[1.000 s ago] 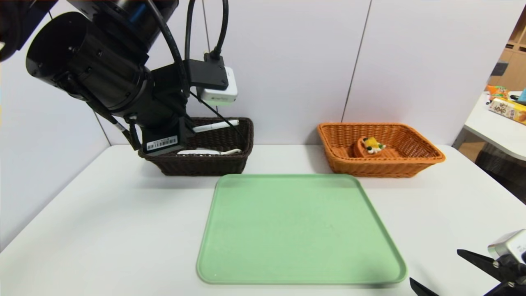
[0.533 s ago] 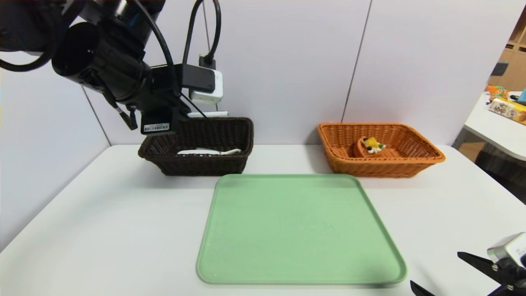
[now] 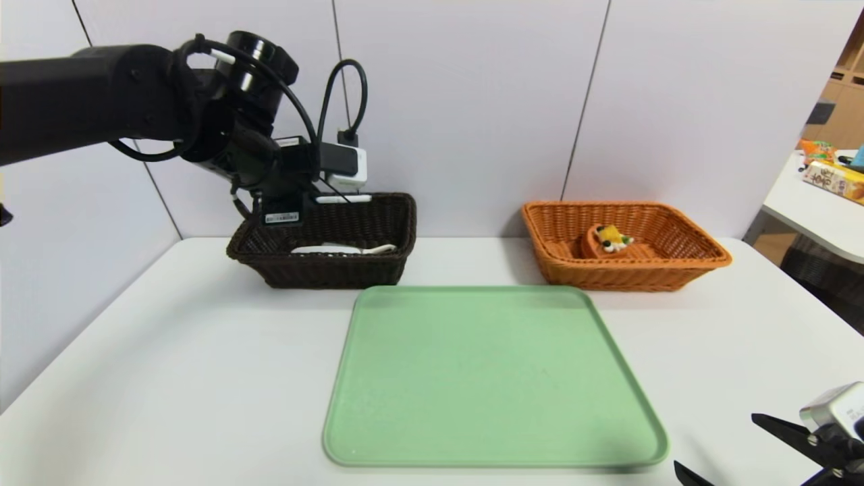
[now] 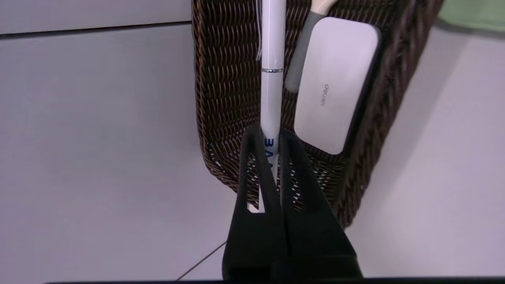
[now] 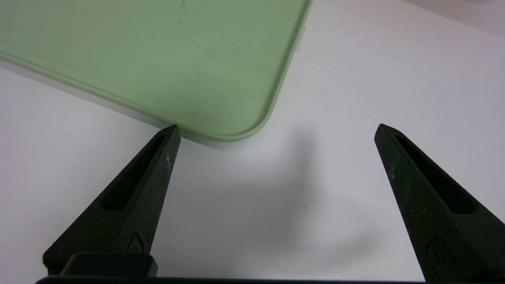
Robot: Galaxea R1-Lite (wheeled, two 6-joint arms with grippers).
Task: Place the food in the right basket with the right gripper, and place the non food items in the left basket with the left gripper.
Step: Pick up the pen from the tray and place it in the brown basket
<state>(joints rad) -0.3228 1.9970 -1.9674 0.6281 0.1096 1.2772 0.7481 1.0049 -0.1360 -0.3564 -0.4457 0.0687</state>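
Right gripper (image 5: 279, 126) first, since it's nearest: it hangs over the white table (image 3: 169, 371), just off the near right corner of the tray (image 3: 496, 378), its two fingers spread wide with nothing between them. The tray itself is pale green, lying flat in the middle of the table with a low rim and rounded corners. Beyond the tray, off its far left corner, sits the dark basket (image 3: 331, 270), and the left gripper (image 4: 270, 132) is above it, pinched narrow on the white pen (image 4: 272, 47). The pen has blue lettering near the fingertips, and from where I stand it lies nearly level over the rear part of that basket. Down inside are the flat white case (image 4: 335, 86) and, right beside it, the peeler (image 4: 302, 55) with its grey handle; whether those two touch, I can't tell. Beyond the tray's far right corner stands the orange basket (image 3: 634, 273), well apart from the dark one, and the tart (image 3: 607, 239) rests in it, yellow on top with white dots and dark berries. Farther back than the tray and both baskets rises a pale panelled wall (image 3: 472, 101). Away past its right edge, another table (image 3: 803, 202) carries some bright snack packs (image 3: 837, 181).
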